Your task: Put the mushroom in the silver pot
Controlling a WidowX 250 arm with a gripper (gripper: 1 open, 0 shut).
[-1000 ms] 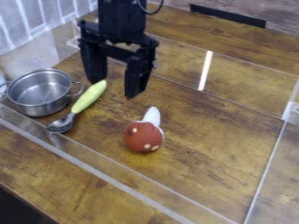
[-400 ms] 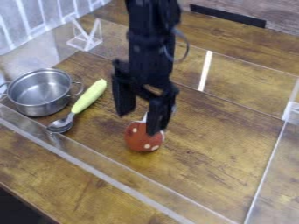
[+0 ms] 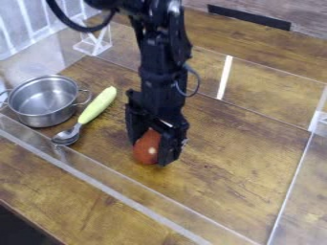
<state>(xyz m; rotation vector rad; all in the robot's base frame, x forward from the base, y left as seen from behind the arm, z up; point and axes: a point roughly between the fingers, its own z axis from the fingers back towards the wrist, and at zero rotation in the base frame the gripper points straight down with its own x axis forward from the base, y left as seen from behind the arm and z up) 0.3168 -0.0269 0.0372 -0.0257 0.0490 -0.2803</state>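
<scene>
A worn wooden table [image 3: 243,144] with dark brown planks fills the scene, and a low clear plastic barrier [image 3: 90,187] runs across it below and to the left of the hand, with another clear panel edge [image 3: 225,77] catching the light up and to the right of it. A black robot arm [image 3: 156,48] comes down from the top of the view, ending in a black gripper [image 3: 153,146] that points straight down at the tabletop. Its two fingers stand apart, open, one on each side of the mushroom [image 3: 147,148], whose red-brown cap shows between them right at the fingertips; whether the fingers touch the cap cannot be told, and the stem is hidden behind the gripper. The mushroom sits on the wood directly beneath the hand. Well off to the left of the hand, and a little farther back, the silver pot [image 3: 42,100] rests upright on the table, round and shiny. Between the pot and the hand lies a metal spoon [image 3: 84,115] with a yellow-green handle, angled so its bowl points toward the lower left, near the pot's side. At the far upper left, beyond the pot, a pale slatted or wire structure [image 3: 32,29] is visible but too blurred to identify.
</scene>
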